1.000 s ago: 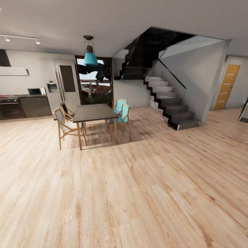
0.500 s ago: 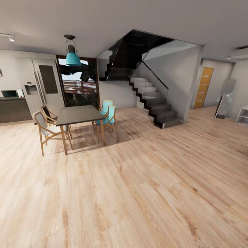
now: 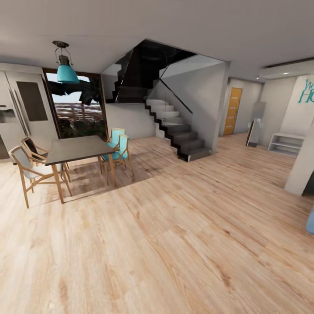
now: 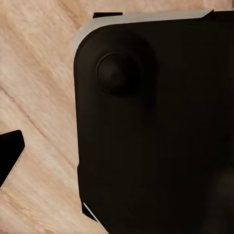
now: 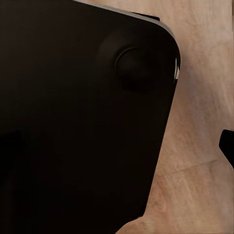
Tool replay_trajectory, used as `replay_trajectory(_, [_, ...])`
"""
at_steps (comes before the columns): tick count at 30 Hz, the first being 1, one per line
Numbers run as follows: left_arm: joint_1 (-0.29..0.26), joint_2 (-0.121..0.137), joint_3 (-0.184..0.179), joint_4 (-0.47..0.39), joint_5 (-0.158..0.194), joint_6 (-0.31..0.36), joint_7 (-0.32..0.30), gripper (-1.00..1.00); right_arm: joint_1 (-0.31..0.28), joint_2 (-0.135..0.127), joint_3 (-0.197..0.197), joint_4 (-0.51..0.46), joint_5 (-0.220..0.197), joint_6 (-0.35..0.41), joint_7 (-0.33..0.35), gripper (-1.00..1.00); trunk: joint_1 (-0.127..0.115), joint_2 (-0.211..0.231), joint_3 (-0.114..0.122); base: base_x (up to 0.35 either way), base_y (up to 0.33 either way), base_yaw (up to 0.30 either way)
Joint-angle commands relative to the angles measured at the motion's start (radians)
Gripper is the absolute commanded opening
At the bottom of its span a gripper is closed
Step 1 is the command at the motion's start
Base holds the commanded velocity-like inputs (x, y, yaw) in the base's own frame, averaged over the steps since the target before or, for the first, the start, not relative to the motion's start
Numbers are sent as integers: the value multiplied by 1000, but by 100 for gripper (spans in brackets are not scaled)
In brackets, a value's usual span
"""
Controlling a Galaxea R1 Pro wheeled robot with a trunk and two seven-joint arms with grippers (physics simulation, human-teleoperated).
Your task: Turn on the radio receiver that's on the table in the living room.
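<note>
Plank floor (image 3: 183, 244) ahead, dark dining table (image 3: 77, 148) with chairs (image 3: 117, 150) at left, staircase (image 3: 174, 128) beyond, orange door (image 3: 233, 111) farther right. Finger state impossible to tell; black base (image 4: 156, 131) under both wrists. Radio nowhere seen.

Light wood plank floor (image 3: 183, 244) under dark dining table (image 3: 76, 148), wooden chairs (image 3: 27, 172).

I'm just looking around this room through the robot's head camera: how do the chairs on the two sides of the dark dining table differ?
The chairs on the staircase side of the dining table are turquoise; the chairs on the other side have pale grey and dark seats. The turquoise pair stands close together, tucked against the table edge; the nearest pale one is angled and pulled out a bit. All share light wooden frames and legs, standing on the plank floor.
</note>
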State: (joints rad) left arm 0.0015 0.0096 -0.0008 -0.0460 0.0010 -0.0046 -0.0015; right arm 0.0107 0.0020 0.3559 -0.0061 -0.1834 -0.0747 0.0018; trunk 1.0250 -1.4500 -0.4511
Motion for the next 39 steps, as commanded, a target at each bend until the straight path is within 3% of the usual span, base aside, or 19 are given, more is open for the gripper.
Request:
replay_trajectory(1, [0,0,0,0,0,0,0,100,0,-3,0,0,0,0,0,100,0,0,0,0,0,-276])
replay_trajectory(39, [0,0,-1,0,0,0,0,100,0,-5,-1,0,-6,-2,1,100,0,0,16,0,0,-276])
